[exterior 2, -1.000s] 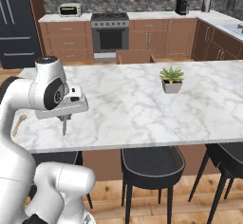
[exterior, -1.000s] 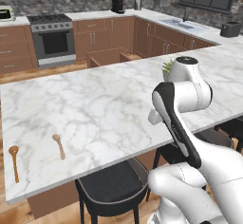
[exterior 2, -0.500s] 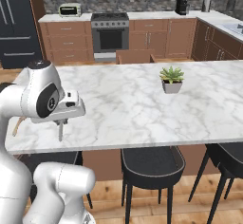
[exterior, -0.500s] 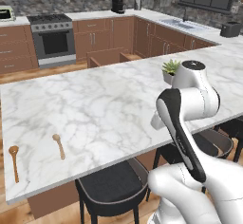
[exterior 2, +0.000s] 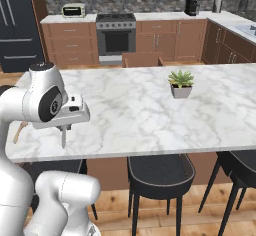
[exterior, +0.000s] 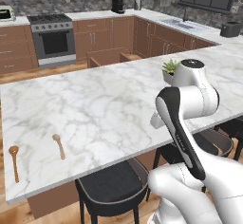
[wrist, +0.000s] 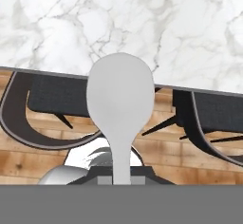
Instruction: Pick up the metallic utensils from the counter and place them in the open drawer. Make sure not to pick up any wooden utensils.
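Spoon [wrist: 120, 104] clamped in gripper [exterior 2: 63, 141], above counter [exterior: 114, 109] edge
Not yet in the drawer; wooden spoons [exterior: 59, 145] untouched

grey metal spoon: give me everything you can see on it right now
The grey metal spoon is plain matte grey all over, with a rounded oval bowl narrowing to a slim handle. The handle runs down between the fingers of the shut end effector, which holds it. In the right base view it hangs thin and near vertical under the hand, lifted clear near the counter front edge. Nothing else touches it.
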